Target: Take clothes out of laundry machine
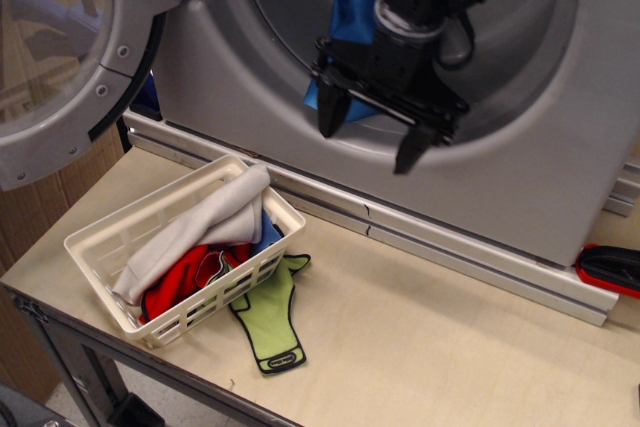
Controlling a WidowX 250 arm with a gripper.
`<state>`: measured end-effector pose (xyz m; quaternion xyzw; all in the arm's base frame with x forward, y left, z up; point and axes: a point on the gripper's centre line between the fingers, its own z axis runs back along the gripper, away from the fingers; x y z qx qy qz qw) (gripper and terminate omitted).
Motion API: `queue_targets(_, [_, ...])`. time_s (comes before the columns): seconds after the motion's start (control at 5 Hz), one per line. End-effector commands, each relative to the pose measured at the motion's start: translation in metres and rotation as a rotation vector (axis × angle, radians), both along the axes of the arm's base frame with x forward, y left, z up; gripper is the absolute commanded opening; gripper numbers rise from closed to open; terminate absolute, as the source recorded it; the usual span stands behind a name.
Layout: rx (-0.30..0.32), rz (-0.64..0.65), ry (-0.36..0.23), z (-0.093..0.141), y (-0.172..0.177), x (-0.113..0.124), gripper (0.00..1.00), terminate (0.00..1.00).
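Note:
The silver-grey laundry machine (230, 77) fills the back, its round door (70, 47) swung open at the left. A bright blue cloth (352, 17) hangs over the lower left rim of the drum opening, partly hidden by the arm. My black gripper (368, 139) is open and empty, fingers pointing down in front of the drum's lower rim. Its left finger (328, 115) overlaps the cloth's lower edge; whether it touches I cannot tell.
A white slatted basket (100, 247) on the wooden table (450, 327) holds beige and red garments (195, 237). A green mitt-shaped piece (268, 317) lies by its right corner. A red and black object (610, 267) lies at the right edge.

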<state>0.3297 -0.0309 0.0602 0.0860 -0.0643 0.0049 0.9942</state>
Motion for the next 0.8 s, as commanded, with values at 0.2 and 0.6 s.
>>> queue_targets(0.2, [0.012, -0.057, -0.379, 0.046, 0.033, 0.044, 1.0, 0.0])
queue_targets(0.6, [-0.034, -0.118, -0.487, 0.03, 0.037, 0.08, 1.0, 0.0])
